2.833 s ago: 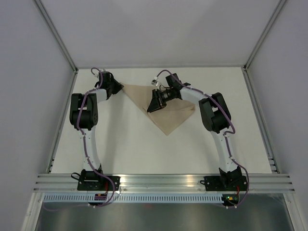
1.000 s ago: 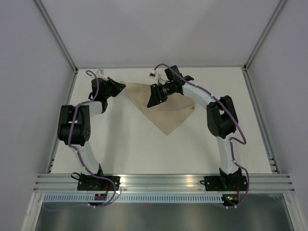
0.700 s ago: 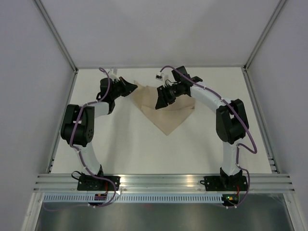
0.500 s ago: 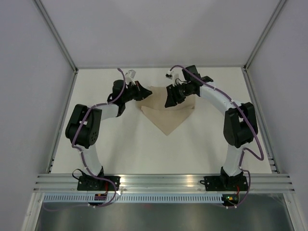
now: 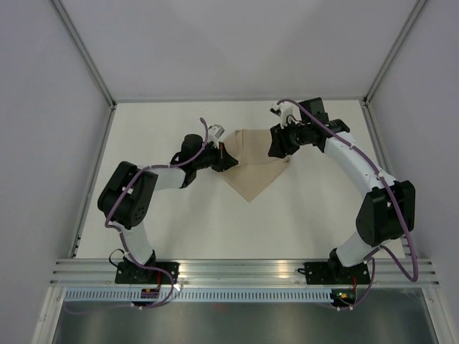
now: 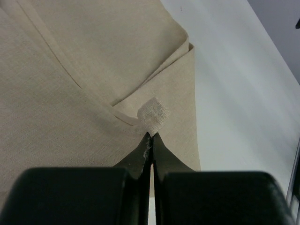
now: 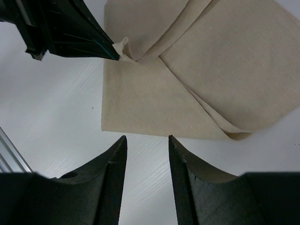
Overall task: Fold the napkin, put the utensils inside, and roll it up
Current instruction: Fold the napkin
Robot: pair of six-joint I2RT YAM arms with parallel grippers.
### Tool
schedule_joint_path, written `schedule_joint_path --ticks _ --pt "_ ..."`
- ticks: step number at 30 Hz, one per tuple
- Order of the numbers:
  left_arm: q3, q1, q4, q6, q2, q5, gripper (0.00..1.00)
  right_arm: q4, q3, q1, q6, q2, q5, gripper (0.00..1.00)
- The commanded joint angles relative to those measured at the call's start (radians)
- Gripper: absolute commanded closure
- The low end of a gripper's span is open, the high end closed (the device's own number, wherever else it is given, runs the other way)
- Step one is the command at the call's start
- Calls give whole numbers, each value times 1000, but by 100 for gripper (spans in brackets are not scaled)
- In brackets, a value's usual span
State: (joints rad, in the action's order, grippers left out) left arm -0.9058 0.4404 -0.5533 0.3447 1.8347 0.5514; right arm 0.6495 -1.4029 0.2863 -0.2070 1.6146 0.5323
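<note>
The tan napkin lies partly folded on the white tabletop, one point toward the arm bases. At the napkin's left edge, the left pincer is clamped tight on a lifted corner bearing a small whitish woven patch; no writing can be read on it. Over the napkin's far right part, the right pincer hangs with jaws apart, gripping nothing.

The napkin lies on the table, left gripper at its left edge, right gripper seemingly over its right.
</note>
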Motion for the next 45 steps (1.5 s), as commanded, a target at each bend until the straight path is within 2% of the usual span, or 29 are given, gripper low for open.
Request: schedule_joint_path --ticks 1,18,24,28,39,45 --pt "33 -5 -77 -72 -87 -31 98 12 33 2 -17 -39 -46 53" --pt "-196 -25 101 -119 -103 13 98 19 85 1 -29 -94 -77 53" --pt "-160 -37 89 -127 -120 -5 98 22 93 2 -32 -99 -84 53" --pt "-153 -89 52 -78 -124 13 98 30 96 1 -35 -101 -84 53" --pt "-113 -104 16 -58 -167 142 98 22 111 1 -35 -96 -89 53" --pt "-133 -104 62 -88 -192 185 98 33 110 1 -40 -107 -97 53"
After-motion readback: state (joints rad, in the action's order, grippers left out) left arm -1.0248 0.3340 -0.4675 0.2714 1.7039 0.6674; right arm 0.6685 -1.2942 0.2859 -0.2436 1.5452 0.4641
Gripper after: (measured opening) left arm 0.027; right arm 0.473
